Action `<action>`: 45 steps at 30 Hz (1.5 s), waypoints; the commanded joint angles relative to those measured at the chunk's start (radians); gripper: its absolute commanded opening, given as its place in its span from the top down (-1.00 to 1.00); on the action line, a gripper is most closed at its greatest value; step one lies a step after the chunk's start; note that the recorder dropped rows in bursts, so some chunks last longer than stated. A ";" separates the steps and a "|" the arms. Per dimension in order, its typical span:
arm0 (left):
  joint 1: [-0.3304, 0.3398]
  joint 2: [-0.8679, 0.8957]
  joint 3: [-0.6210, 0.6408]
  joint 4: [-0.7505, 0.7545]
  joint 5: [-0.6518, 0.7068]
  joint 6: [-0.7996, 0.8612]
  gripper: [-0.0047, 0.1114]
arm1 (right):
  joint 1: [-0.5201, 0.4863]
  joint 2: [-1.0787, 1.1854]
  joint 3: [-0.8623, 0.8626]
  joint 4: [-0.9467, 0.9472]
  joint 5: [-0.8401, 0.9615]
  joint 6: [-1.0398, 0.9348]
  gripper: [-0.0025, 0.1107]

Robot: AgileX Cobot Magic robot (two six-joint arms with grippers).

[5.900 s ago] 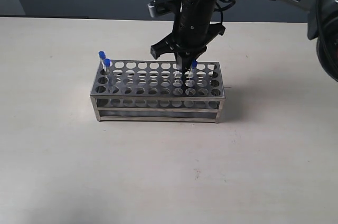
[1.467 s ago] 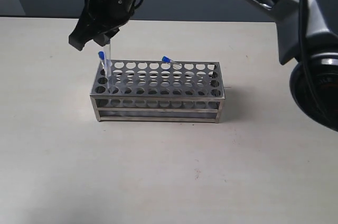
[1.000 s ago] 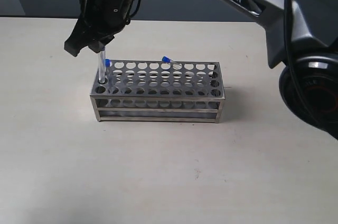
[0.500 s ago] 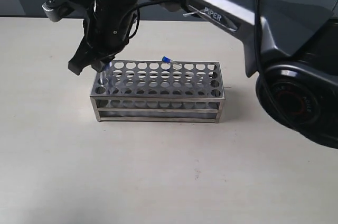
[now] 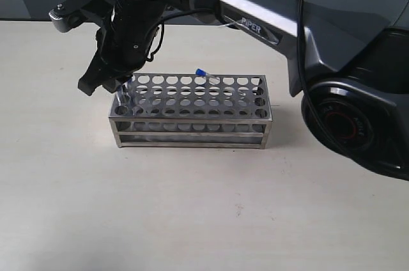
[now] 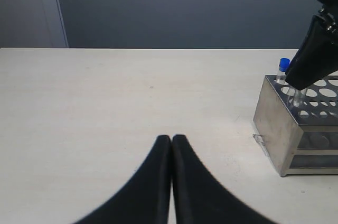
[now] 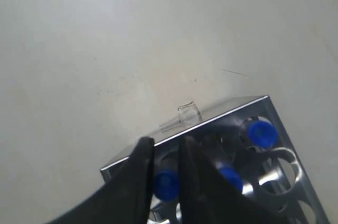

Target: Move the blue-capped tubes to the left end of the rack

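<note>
The silver rack (image 5: 192, 131) stands mid-table. My right gripper (image 5: 123, 89) reaches across to the rack's left end. In the right wrist view, my right gripper (image 7: 166, 143) is shut on a blue-capped tube (image 7: 166, 184) that sits low in a left-end hole short of the corner. Two more blue caps (image 7: 231, 177) (image 7: 261, 131) stand in holes beside it. A fourth blue-capped tube (image 5: 200, 73) lies tilted across the rack's back rim, near the middle. My left gripper (image 6: 171, 138) is shut and empty over bare table, well away from the rack (image 6: 274, 123).
A small clear piece (image 7: 182, 115) shows just outside the rack's end wall (image 7: 211, 121). The right arm's dark links (image 5: 268, 18) span above the rack's back and right. Pale tabletop surrounds the rack.
Over the last second the right gripper has come down with the tube, which has sunk into the left-end hole. The tilted tube on the back rim has not moved.
</note>
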 commanded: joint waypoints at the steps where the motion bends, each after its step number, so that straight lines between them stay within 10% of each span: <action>1: -0.006 -0.004 -0.003 -0.001 -0.006 -0.001 0.90 | 0.005 0.002 -0.004 0.037 0.034 0.011 0.93; 9: -0.006 -0.004 -0.003 -0.001 -0.006 -0.001 0.90 | 0.005 0.002 -0.004 0.037 0.069 0.023 0.17; 45: -0.006 -0.004 -0.003 -0.001 -0.006 -0.001 0.90 | -0.044 -0.173 -0.004 -0.313 0.106 0.171 0.26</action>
